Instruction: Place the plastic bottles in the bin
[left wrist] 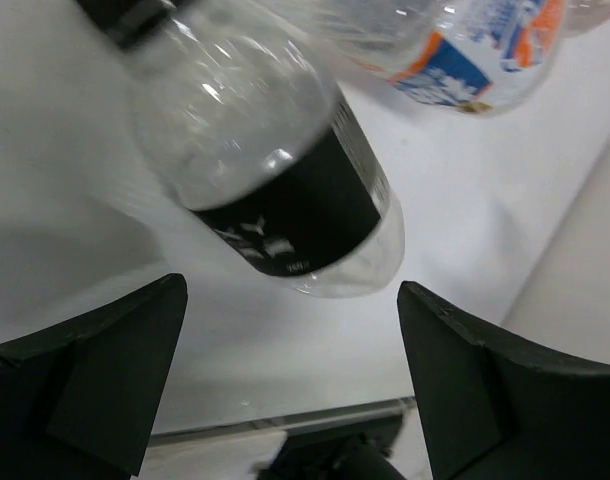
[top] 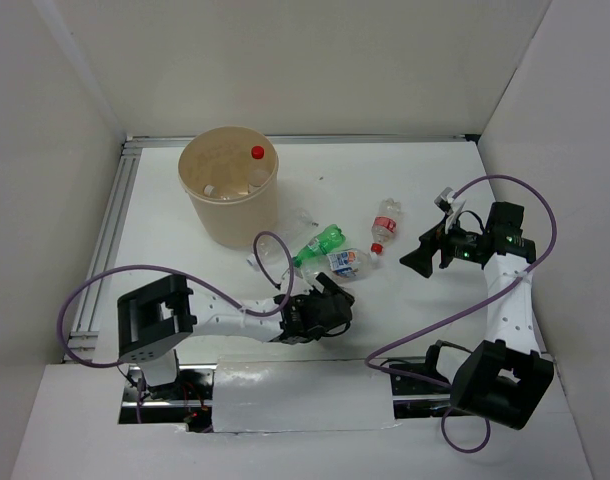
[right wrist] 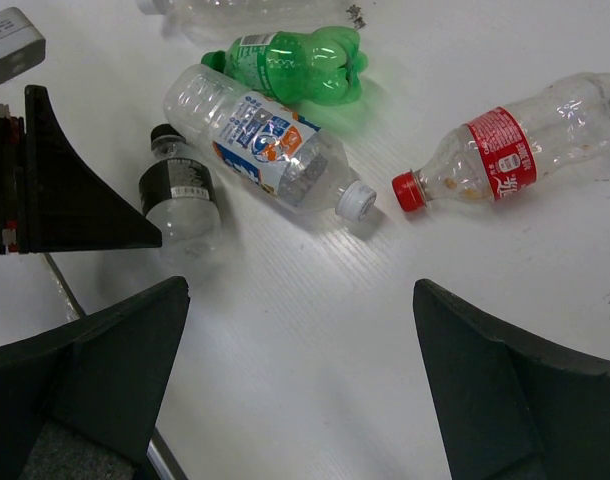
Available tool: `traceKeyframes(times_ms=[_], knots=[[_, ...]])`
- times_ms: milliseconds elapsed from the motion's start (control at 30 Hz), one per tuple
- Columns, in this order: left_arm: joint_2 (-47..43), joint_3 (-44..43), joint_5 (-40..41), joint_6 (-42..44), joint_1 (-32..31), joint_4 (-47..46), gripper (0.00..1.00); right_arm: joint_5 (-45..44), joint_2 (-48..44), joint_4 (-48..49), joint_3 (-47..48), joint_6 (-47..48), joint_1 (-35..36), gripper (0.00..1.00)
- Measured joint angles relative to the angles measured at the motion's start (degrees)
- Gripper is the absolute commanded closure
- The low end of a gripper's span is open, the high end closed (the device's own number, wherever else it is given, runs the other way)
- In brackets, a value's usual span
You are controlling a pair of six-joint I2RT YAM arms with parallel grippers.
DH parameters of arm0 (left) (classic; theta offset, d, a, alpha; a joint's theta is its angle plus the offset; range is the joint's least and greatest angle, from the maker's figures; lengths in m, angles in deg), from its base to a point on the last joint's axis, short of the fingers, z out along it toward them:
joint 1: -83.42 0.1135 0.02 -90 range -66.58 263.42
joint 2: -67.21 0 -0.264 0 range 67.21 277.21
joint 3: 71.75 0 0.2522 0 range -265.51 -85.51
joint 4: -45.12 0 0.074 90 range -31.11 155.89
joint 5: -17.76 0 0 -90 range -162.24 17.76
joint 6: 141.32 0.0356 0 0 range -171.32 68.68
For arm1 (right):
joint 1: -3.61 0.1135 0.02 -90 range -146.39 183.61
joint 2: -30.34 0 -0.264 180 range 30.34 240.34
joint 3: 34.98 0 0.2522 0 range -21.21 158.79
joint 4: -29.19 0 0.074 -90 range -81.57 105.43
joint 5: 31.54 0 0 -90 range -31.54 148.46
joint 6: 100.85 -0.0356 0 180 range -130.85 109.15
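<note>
Left claw (left wrist: 290, 295): low over the table (top: 185, 270) on the near side, jaws spread wide, nothing in them.
Black-labelled bottle (left wrist: 285, 200): on its side just ahead of that claw, base end pointing into the gap. Neither finger touches it, as far as I can see.
Right claw (right wrist: 300, 290): up off the table on the right, jaws fully apart and empty, looking down on the loose bottles.
Blue-and-orange-labelled bottle (right wrist: 270, 145): white cap, on its side just beside the black-labelled one, a little farther out.
Green bottle (right wrist: 300, 65): lumpy-sided, lying just behind the blue-and-orange one; touching or not, I cannot tell.
Red-labelled bottle (right wrist: 505, 150): red-capped, on its side, apart from the cluster, toward the right arm.
Clear bottle (right wrist: 245, 10): only partly in sight, beyond the green one, on the bin's side.
Bin (top: 228, 215): tan bucket standing upright at the far left, well apart from both claws. A red cap (top: 256, 152) and pale bottle shapes show inside.
Handling: they look empty, so I'd judge them light, thin-walled and quick to dent. They are smooth and round, and likely to roll or squirt out of a pinch.
Where to hold: across the body at the label band, jaws square to the bottle's length and closing gently. The black-labelled one is the nearest candidate.
</note>
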State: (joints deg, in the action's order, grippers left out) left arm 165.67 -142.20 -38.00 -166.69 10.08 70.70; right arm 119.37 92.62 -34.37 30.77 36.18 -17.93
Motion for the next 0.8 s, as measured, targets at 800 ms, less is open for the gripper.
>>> traceKeyframes(times_ms=[800], knots=[[-2.16,4.48,-0.02,1.11,3.23,-2.8,0.01,0.0,0.0,0.02,0.0,0.02,0.0,0.0]])
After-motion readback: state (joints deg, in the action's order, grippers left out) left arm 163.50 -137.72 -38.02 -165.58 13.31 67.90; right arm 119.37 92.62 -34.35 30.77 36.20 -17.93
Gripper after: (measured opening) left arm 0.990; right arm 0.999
